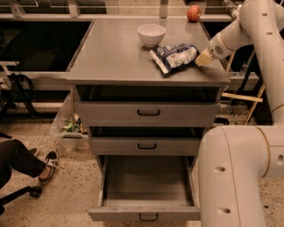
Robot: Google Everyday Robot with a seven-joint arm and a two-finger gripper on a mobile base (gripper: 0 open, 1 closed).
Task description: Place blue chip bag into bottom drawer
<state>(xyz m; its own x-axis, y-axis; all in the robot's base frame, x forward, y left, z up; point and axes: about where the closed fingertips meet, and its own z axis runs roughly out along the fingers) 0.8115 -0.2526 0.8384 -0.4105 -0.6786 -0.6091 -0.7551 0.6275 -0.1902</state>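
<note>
The white bowl (151,34) stands upright toward the back of the grey tabletop (111,55) and serves as the marker for everything else. Just to the right of the bowl and a little nearer the front edge lies the blue chip bag (175,56), flat on the tabletop at a slant, its white label panel facing up. It is close to the bowl but not touching it.

Farther right of the bowl, past the bag, the gripper (203,58) sits low over the tabletop with its pale tip against the bag's right end. It is together, but whether it is clamped on the bag cannot be told. The white arm (248,26) runs from it up toward the right of the bowl.

Behind and to the right of the bowl, at the back edge, rests a red round fruit (193,13).

Far below the bowl, the bottom drawer (148,188) is pulled well out, its black handle at the front. Between it and the bowl, the top drawer (148,112) and the middle drawer (147,146) are partly open.

Down to the left of the bowl, on the floor, are a clear bin (66,128) and a person's shoe (49,162).
</note>
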